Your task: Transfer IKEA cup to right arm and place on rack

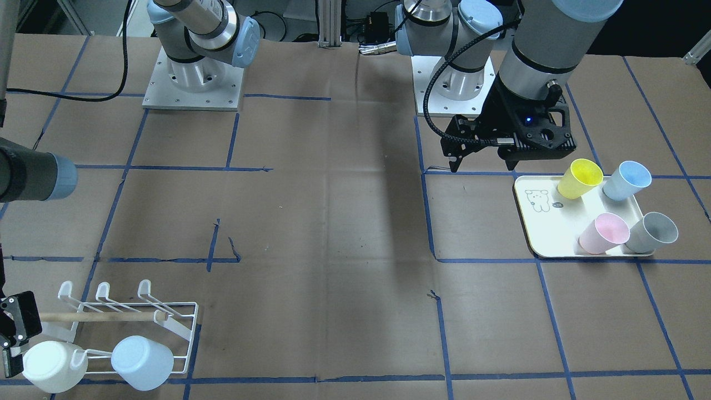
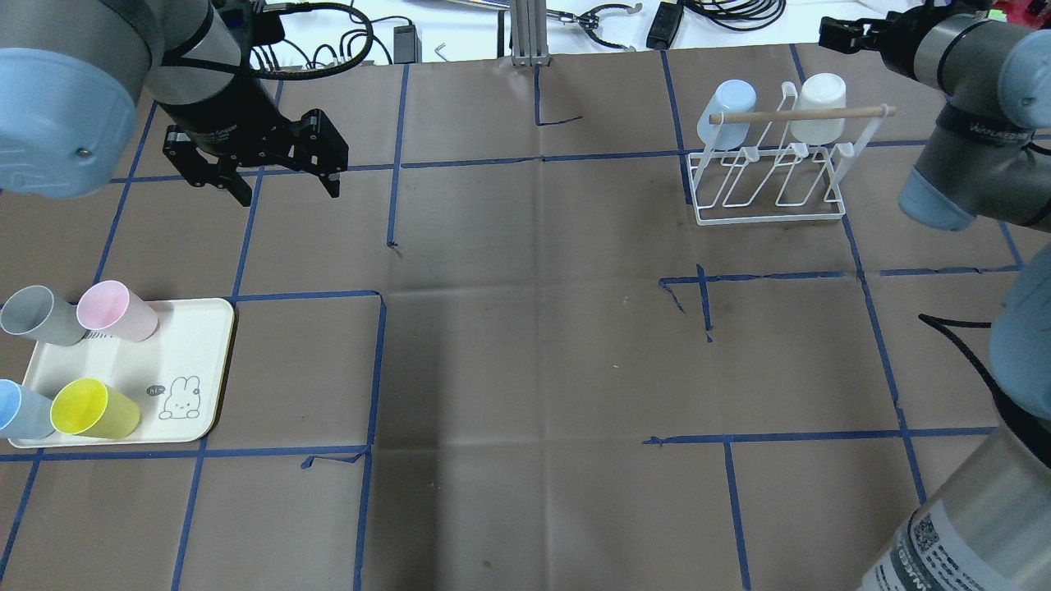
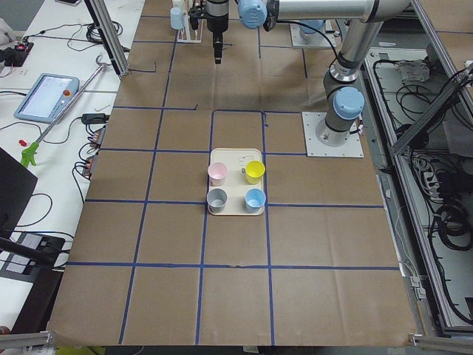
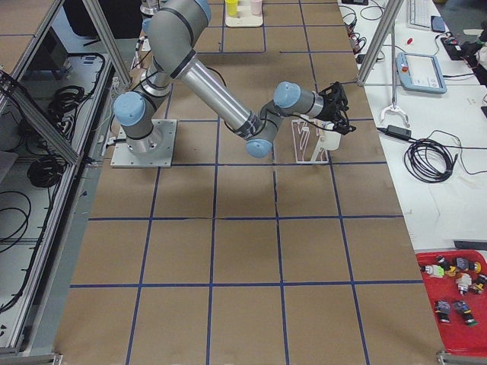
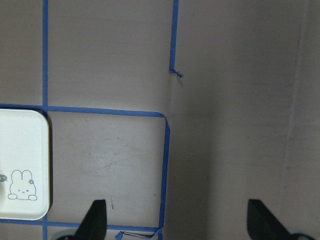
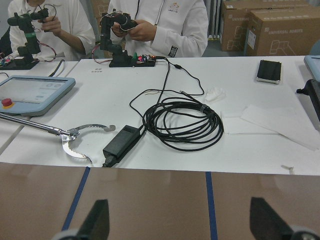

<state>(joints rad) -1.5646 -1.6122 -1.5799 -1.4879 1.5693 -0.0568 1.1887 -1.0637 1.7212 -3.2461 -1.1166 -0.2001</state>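
Front-facing view: the left gripper (image 1: 483,165) hangs wide open and empty just beside the tray (image 1: 547,233). The yellow cup (image 1: 579,179) stands there close among 3 others, so I reckon a careless grasp could knock a neighbour.

Overhead view: the rack (image 2: 772,176) carries 2 cups, and the right gripper (image 2: 837,33) sits just beyond it, partly cut off.

Right wrist view: its fingers (image 6: 97,222) stand wide apart, holding nothing.

Left wrist view: only the tray's corner shows, no cups.

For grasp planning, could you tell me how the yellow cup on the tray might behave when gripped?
The yellow cup looks like thin plastic, so probably light and slightly squashy. Its smooth, tapered wall may slip. Standing upright on its narrower base, it could tip.
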